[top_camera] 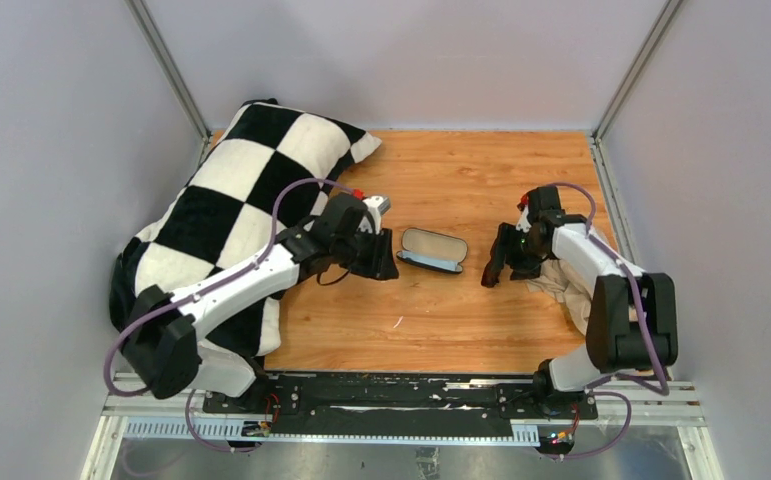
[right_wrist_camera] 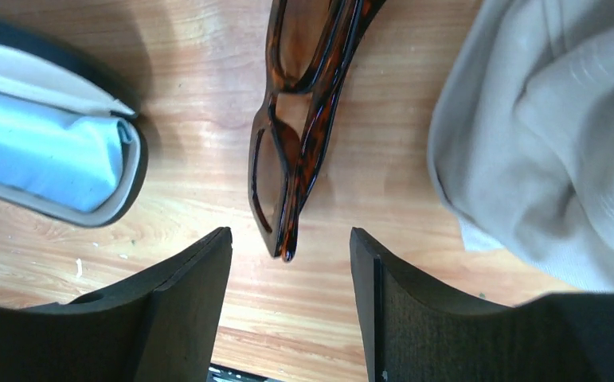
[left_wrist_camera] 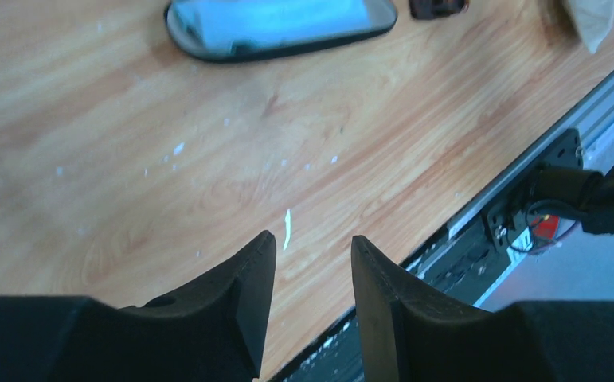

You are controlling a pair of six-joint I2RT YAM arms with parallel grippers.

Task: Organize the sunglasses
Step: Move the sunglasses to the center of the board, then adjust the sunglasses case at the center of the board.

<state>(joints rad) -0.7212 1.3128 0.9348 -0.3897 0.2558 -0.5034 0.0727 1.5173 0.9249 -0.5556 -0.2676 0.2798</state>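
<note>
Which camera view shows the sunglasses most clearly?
The right wrist view: the folded sunglasses lie close, brown lenses and frame sharp. In the top view the right gripper mostly hides them; the left wrist view catches only a dark end.

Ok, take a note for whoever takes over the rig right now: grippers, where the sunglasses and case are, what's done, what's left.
Left gripper: open, empty, over the table just left of the case.
Right gripper: open, straddling one end of the sunglasses, with a gap on each side.
The sunglasses lie folded on the table, between the case and a grey cloth.
The case is open, with a light blue cloth inside.
Done: case opened.
Left: grasp the sunglasses, place them in the case, probably close it.
</note>
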